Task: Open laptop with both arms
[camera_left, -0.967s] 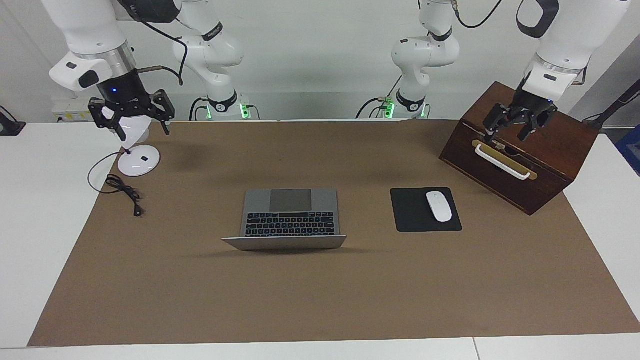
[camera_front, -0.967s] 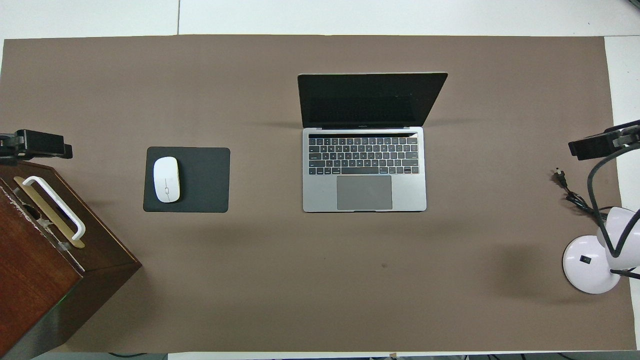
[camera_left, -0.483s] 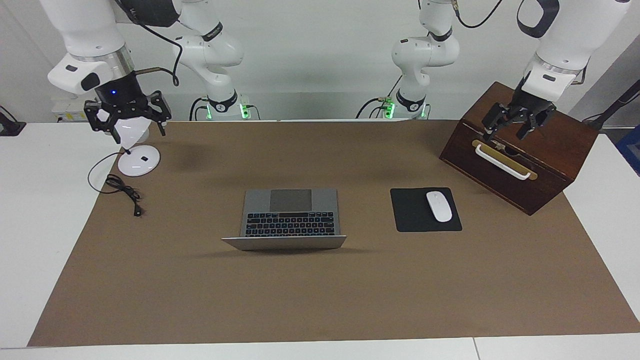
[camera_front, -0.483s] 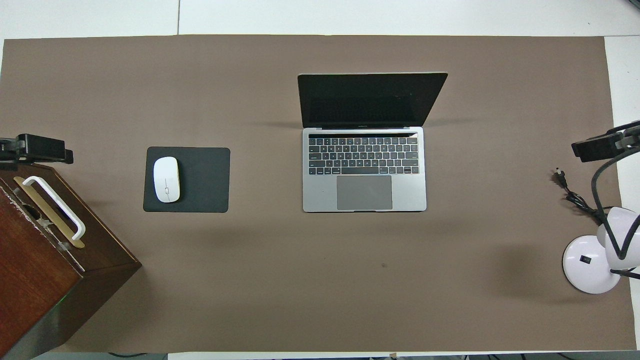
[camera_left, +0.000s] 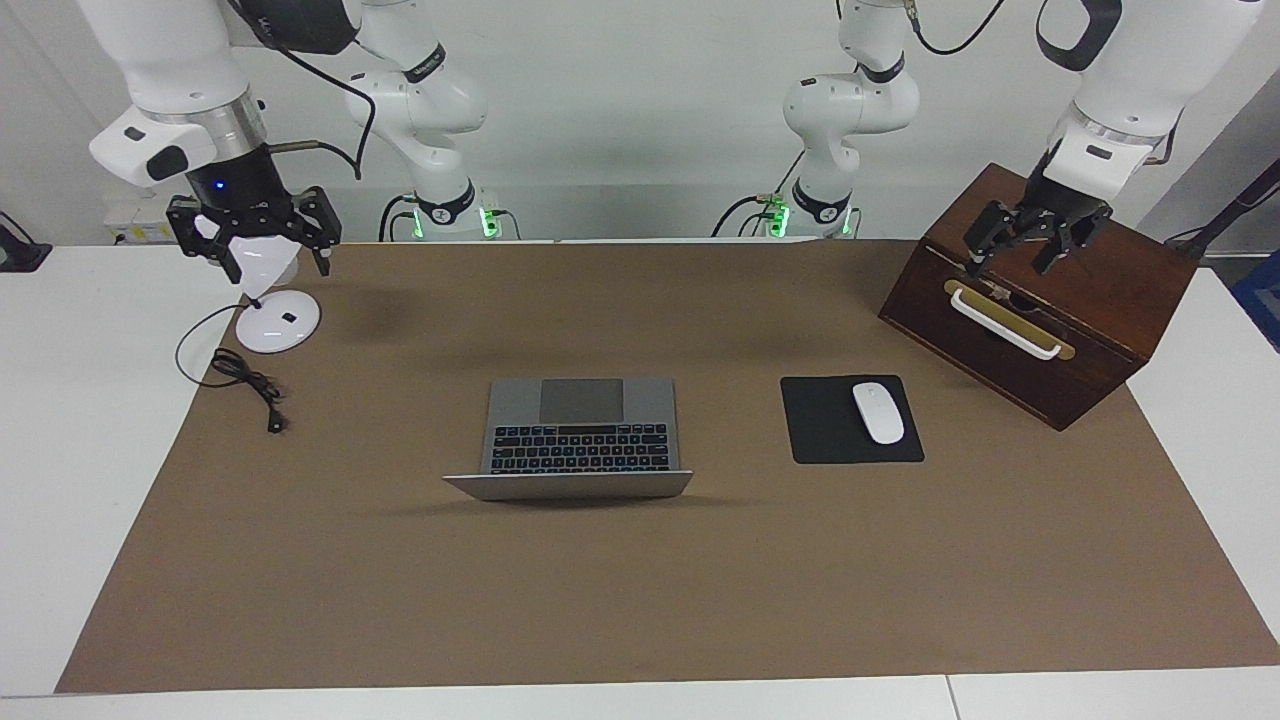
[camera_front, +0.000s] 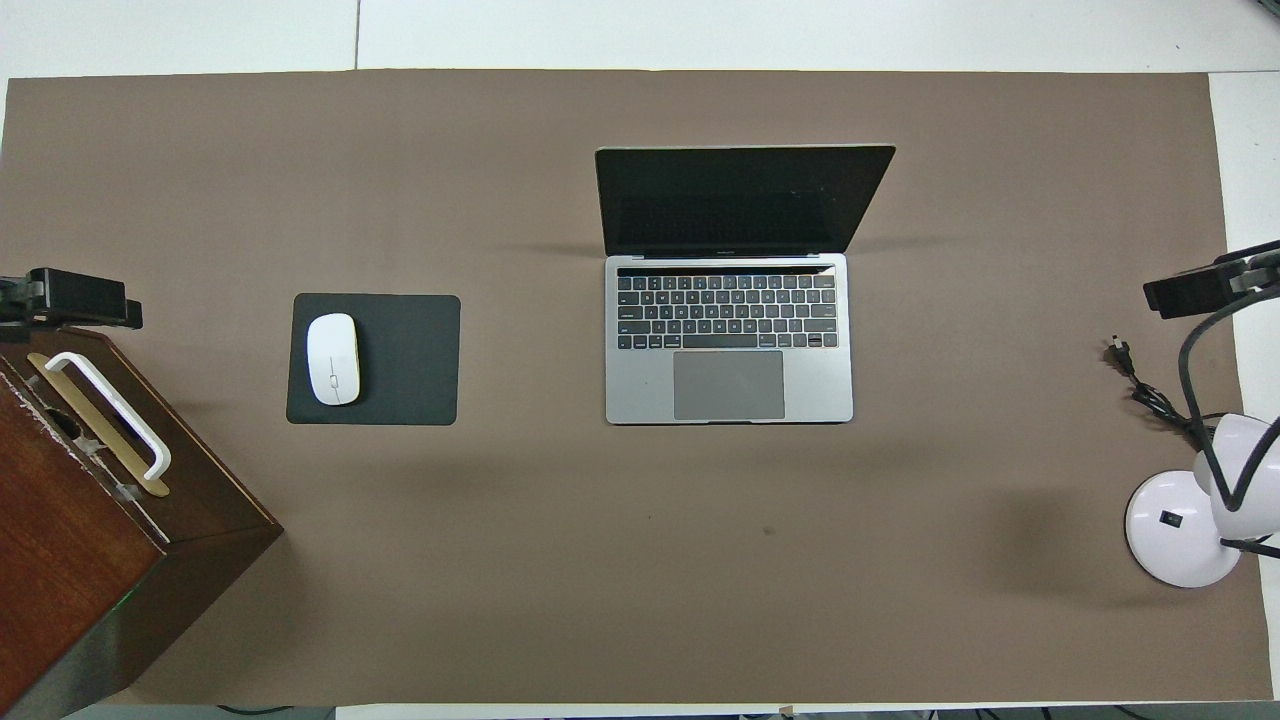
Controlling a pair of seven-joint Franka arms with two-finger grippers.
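Overhead view shows the brown mat (camera_front: 500, 560) over most of the white table (camera_front: 800, 30), and on it stands the laptop (camera_front: 728, 340), open, in the middle, with the dark screen raised and the keyboard toward the robots. At the left arm's end of the table sits the wooden box (camera_left: 1040, 300) with a white handle (camera_left: 1003, 322) on its sloped front. The left gripper (camera_left: 1037, 243) hangs over this box, its fingers standing apart, holding nothing. At the right arm's end stands the white desk lamp (camera_left: 270, 300), and the right gripper (camera_left: 257, 235) hangs just over the lamp head, its fingers also spread, empty. Between laptop and box lies the black mouse pad (camera_front: 400, 360), and the white mouse (camera_front: 332, 358) rests on it. Beside the lamp base lies a black cable (camera_left: 245, 385) on the mat
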